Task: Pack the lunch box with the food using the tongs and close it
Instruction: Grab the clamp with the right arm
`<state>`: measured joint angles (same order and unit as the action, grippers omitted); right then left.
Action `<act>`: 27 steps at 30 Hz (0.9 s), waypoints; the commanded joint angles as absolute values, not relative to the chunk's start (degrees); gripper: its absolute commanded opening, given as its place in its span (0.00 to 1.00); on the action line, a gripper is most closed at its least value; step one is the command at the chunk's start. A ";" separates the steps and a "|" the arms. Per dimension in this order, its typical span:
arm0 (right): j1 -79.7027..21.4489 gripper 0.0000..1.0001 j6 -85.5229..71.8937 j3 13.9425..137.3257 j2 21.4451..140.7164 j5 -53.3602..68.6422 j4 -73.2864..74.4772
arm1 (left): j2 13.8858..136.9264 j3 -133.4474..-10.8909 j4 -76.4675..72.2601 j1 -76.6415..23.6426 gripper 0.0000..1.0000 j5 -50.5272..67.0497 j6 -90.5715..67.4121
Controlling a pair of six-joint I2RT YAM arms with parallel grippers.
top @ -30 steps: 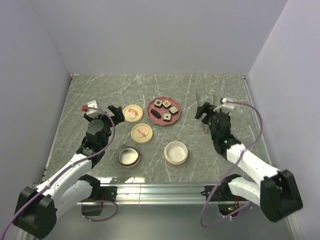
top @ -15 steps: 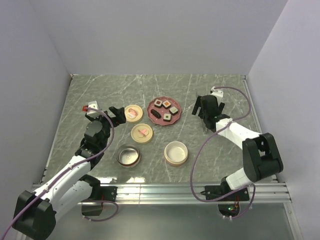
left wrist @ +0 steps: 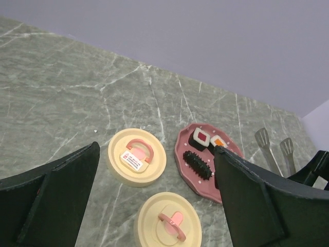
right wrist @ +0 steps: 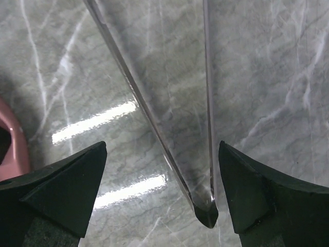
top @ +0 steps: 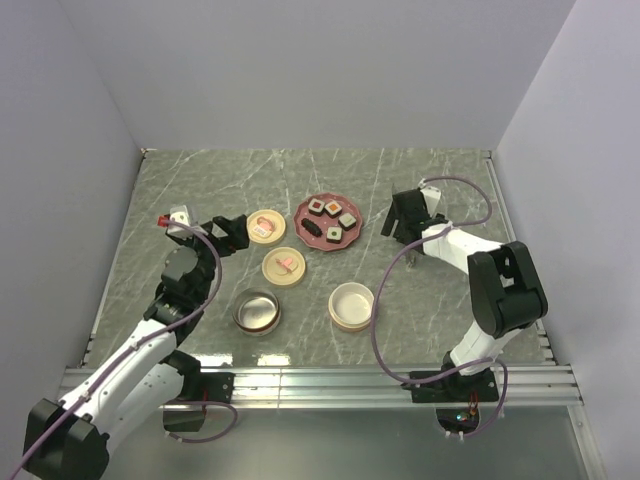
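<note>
The tongs [right wrist: 154, 118] lie flat on the marble table, their two thin arms meeting at a joint [right wrist: 206, 212]. My right gripper [right wrist: 162, 154] is open and low over them, one finger on each side of the arms near the joint, touching neither. In the top view this gripper [top: 405, 218] hides most of them. The food [top: 330, 220] sits on a pink plate [top: 306, 240]: several cubes and one dark piece [left wrist: 198, 164]. My left gripper [top: 232, 232] is open and empty, hanging left of the plate. The lunch box stands open in parts: a cream tub [top: 352, 305] and a metal bowl [top: 257, 311].
Two cream round lids with pink handles lie left of the plate, one farther [top: 266, 225] and one nearer [top: 284, 266]. The tongs' two flat heads [left wrist: 263, 138] point toward the back wall. Side walls close in the table on the left and right.
The right arm has folded upright and its gripper has dropped onto the tongs, jaws spreading wider. The left gripper has barely shifted.
</note>
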<state>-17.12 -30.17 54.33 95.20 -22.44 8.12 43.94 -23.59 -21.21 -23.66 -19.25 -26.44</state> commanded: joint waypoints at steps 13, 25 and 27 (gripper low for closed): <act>-15.03 0.97 -32.78 56.16 95.54 -22.23 7.82 | 43.95 -23.47 -21.44 -23.82 0.99 -21.36 -26.63; -15.12 0.94 -33.92 57.74 96.50 -23.81 11.07 | 43.42 -22.94 -21.97 -23.82 1.00 -20.39 -26.72; -15.12 0.93 -34.28 58.09 96.77 -23.82 11.78 | 43.15 -22.85 -21.80 -23.82 0.99 -20.22 -26.72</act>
<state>-15.49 -32.82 55.29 96.49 -21.87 10.59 43.97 -22.68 -20.25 -23.66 -20.34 -26.44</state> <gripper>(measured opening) 0.937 0.995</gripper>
